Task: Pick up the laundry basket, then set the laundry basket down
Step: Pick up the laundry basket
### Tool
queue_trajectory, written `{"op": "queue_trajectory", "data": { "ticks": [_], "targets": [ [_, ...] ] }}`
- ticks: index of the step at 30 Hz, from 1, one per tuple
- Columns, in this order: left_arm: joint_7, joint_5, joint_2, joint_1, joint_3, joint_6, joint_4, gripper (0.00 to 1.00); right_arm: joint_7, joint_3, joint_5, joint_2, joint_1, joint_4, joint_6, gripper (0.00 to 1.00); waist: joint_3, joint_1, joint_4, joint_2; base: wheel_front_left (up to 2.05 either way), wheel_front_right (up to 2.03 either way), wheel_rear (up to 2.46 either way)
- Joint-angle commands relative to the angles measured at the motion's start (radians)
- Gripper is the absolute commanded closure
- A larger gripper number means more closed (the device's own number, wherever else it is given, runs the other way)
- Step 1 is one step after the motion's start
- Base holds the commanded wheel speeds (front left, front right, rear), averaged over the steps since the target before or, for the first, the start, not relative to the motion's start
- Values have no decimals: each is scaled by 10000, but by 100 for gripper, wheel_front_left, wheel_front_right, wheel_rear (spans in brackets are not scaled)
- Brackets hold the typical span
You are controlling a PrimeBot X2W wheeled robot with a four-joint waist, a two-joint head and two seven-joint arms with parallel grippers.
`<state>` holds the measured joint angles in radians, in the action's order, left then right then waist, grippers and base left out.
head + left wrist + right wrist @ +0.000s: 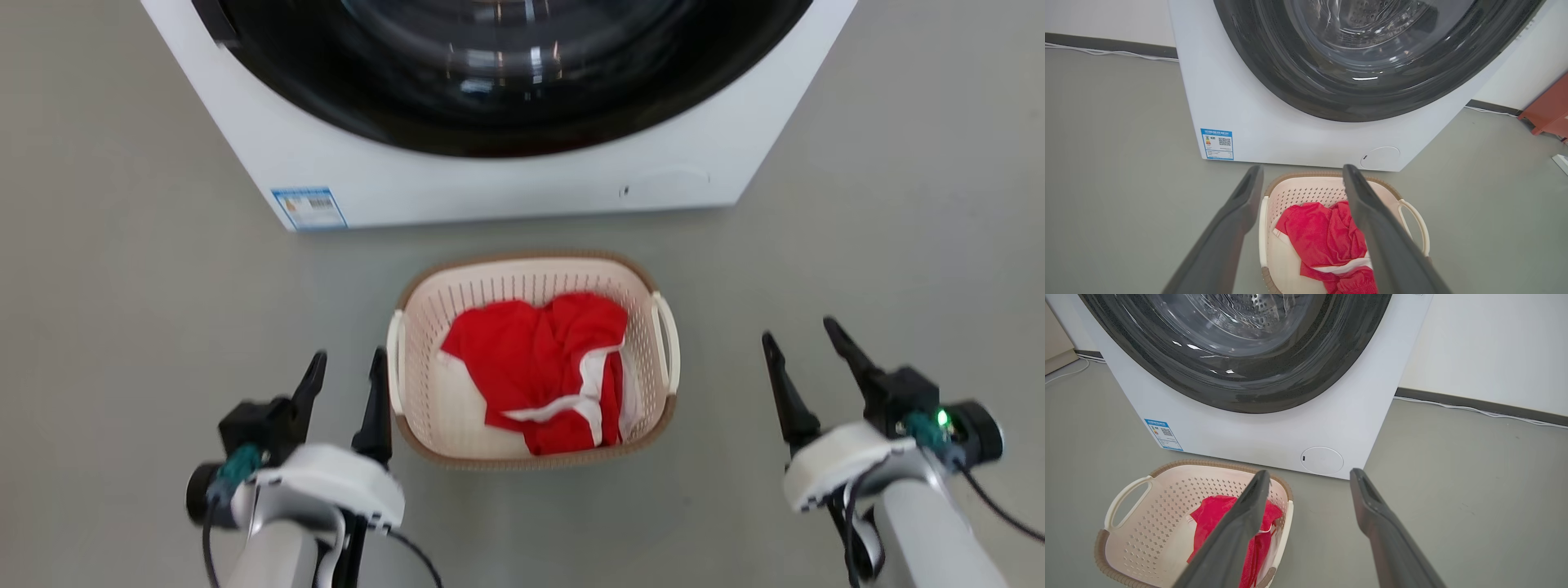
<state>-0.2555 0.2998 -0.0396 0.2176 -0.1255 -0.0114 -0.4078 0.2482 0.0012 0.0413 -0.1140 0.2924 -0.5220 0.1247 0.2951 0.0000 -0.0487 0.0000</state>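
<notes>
- The laundry basket (506,287) stands upright on the grey floor (122,286), with its opening facing up, a short way in front of the white washing machine (490,180) and not touching it.
- In the head view the basket looks a little wider from left to right than from near to far. Its long axis therefore seems to run across the view, parallel to the front of the washer, though the difference is small.
- The two white loop handles sit at the ends of this axis: the left handle (395,359) points to the robot's left and the right handle (669,343) to its right.
- A crumpled red garment (531,367) with white trim lies inside the basket.
- The left gripper (349,359) has its fingers spread apart and holds nothing. Its inner finger is just beside the left handle; I cannot tell if they touch.
- In the left wrist view the left gripper (1303,169) points toward the washer, and the near left edge of the basket (1306,192) shows between its two fingers.
- The right gripper (798,331) is also spread wide and empty. It is well apart from the right handle, out over bare floor.
- In the right wrist view the basket (1163,506) lies to the left of the right gripper (1309,473).
- The washer has a blue label (309,208) at its lower left corner.
</notes>
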Motion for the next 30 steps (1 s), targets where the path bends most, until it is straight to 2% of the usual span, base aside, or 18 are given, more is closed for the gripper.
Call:
{"op": "queue_trajectory", "data": {
  "ticks": [1,12,21,30],
  "targets": [
    [-63,87,-106,573,147,114,26,0,136,250,-82,-101,465,-22,60,0,722,0,-65,0,0,0,0],
    [-63,405,-106,2813,-490,651,-1666,0,136,617,-207,-287,2379,-982,60,0,2922,0,-91,0,0,0,0],
    [-63,732,-106,4314,-816,963,-2692,0,136,1314,-518,-399,3636,-1661,60,0,4465,0,-12,0,0,0,0],
    [-63,806,-106,4929,-1071,1238,-3024,0,136,1532,-630,-493,4025,-1785,60,0,5073,0,28,0,0,0,0]
  ]
}}
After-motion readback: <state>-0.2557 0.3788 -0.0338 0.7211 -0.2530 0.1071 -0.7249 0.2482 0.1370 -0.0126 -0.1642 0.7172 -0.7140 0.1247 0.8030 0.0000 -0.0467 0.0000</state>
